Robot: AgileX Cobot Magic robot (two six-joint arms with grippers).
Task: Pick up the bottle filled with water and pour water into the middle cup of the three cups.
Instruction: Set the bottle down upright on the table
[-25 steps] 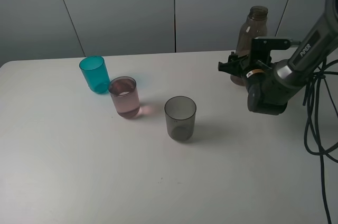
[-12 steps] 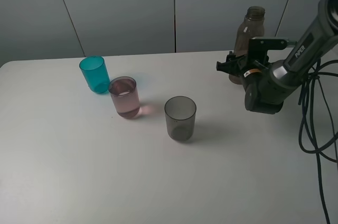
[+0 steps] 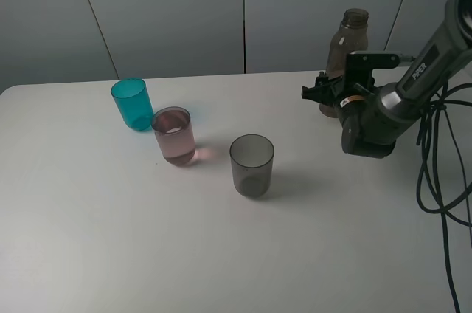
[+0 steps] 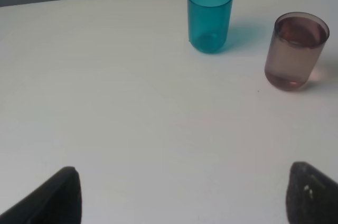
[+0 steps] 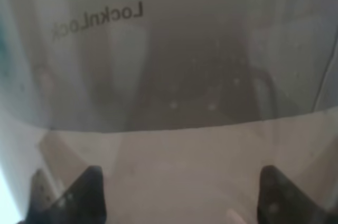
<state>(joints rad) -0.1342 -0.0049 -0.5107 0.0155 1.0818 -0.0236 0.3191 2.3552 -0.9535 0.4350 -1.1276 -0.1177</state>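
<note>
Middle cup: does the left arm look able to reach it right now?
Probably yes: the left gripper is open, with only bare table between it and the middle cup; the teal cup stands aside.

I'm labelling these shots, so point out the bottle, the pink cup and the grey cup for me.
bottle [image 3: 355, 32], exterior high view, on its upper body below the neck.
pink cup [image 3: 175, 142], exterior high view, on its side wall.
grey cup [image 3: 252, 171], exterior high view, on its side wall.

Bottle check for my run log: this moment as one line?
right fingers: closed on bottle | bottle: upright | middle cup: holds water | left fingers: open
</note>
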